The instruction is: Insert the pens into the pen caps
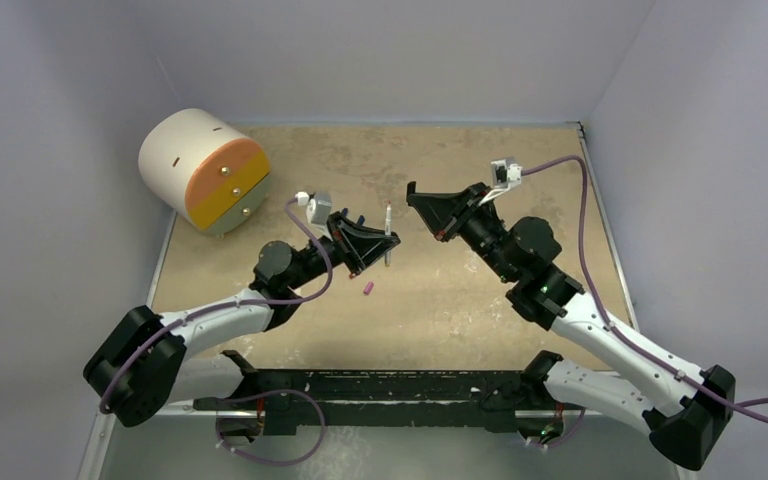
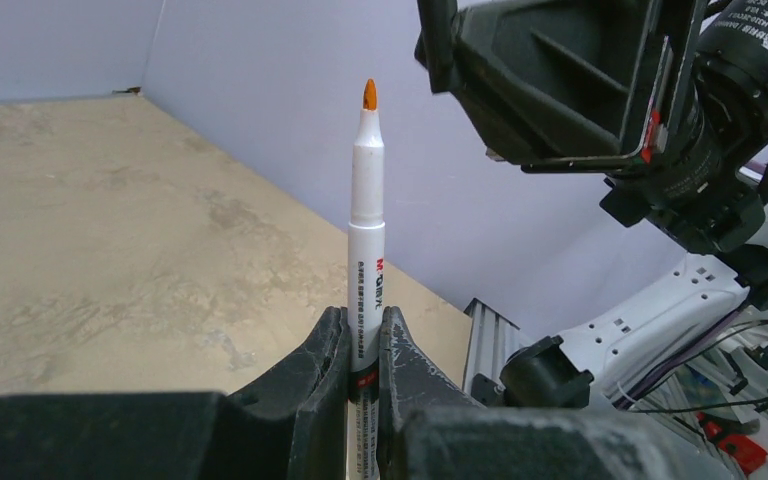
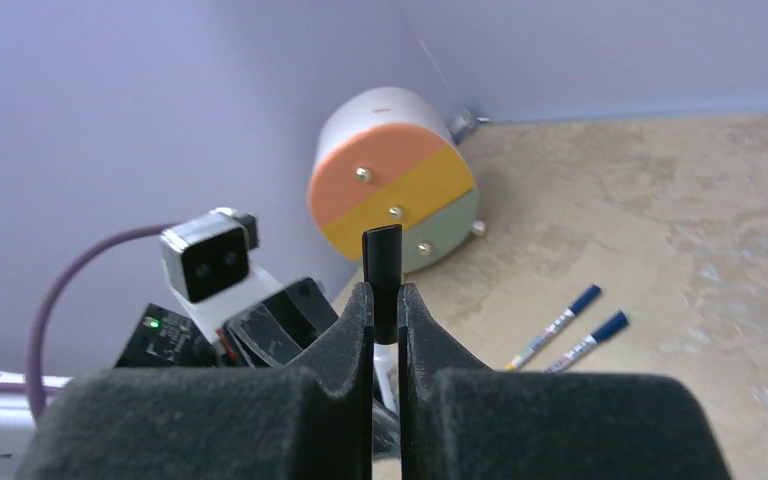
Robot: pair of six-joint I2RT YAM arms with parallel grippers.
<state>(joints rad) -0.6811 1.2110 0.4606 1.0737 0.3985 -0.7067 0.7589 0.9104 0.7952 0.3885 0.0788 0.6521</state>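
My left gripper (image 2: 363, 315) is shut on a white pen (image 2: 368, 220) and holds it upright, orange tip up. In the top view this gripper (image 1: 382, 247) and the pen (image 1: 388, 228) hang above the table's middle. My right gripper (image 3: 384, 292) is shut on a black pen cap (image 3: 382, 262). In the top view it (image 1: 413, 192) sits a short way right of the pen, apart from it. A pink cap (image 1: 368, 289) lies on the table below the left gripper. Two pens with dark blue caps (image 3: 556, 325) (image 3: 588, 339) lie side by side on the table.
A white drum with an orange, yellow and green face (image 1: 205, 170) lies at the back left, also in the right wrist view (image 3: 395, 200). Purple cables (image 1: 560, 165) run along both arms. Lilac walls enclose the tan table (image 1: 480, 290) on three sides.
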